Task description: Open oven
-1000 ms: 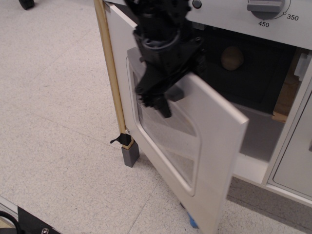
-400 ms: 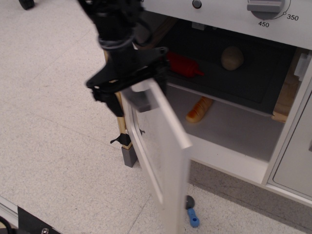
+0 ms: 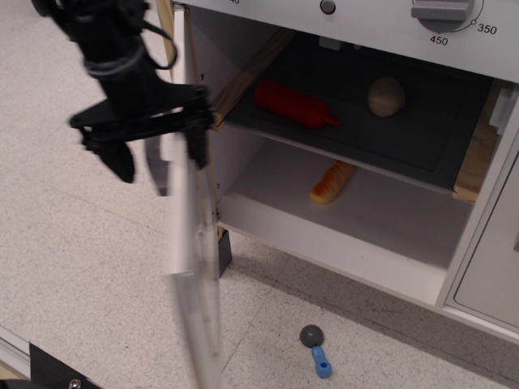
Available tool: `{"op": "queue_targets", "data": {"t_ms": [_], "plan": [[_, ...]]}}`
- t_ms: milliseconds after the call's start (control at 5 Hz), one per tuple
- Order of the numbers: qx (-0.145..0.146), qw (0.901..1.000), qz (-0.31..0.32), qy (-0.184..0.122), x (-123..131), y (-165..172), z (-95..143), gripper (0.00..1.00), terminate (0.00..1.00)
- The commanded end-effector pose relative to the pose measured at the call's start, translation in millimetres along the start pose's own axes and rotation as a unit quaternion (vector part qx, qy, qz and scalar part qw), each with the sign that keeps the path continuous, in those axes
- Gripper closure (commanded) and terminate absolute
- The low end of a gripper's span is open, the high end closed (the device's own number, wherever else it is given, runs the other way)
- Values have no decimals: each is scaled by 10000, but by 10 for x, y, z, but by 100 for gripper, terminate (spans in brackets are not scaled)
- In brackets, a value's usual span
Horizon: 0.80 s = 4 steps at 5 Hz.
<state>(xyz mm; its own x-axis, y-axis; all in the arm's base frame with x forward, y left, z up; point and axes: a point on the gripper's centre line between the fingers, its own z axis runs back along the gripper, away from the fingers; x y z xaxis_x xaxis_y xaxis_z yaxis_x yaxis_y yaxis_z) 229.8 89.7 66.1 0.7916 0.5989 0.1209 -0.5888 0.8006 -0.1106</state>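
The white-grey toy oven [image 3: 357,18] has its dials [image 3: 442,10] along the top and its cavity is exposed. Its door [image 3: 195,267] is swung wide to the left and shows almost edge-on, blurred. The grey curved handle [image 3: 156,168] sticks out on the door's left side. My black gripper [image 3: 160,158] hangs over the door's top edge. Its fingers are spread, one finger [image 3: 122,160] left of the handle and the other at the door's edge. The jaws are not closed on anything.
Inside the oven, a red bottle [image 3: 293,105] and a tan ball [image 3: 387,96] lie on a dark shelf, with an orange bread-like piece [image 3: 331,182] below. A small blue and grey toy [image 3: 316,350] lies on the floor. A plain cabinet door [image 3: 495,267] stands at the right.
The door has swung from partly open to wide open on the left. My gripper has moved left and outward with it, staying at the handle. The oven's inside has come into view.
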Motion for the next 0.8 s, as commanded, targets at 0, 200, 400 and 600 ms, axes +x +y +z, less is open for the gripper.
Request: {"op": "queue_targets", "data": {"t_ms": [0,200,400,600], "plan": [[507,9940,-914,-311,259,372,177,0,0],[456,9921,-1143,-249,324,425,227,0,0],[483,9893,-1367,-173,304,337,318,0,0],[235,9914,-1290,-42,210,103,553,0,100]]}}
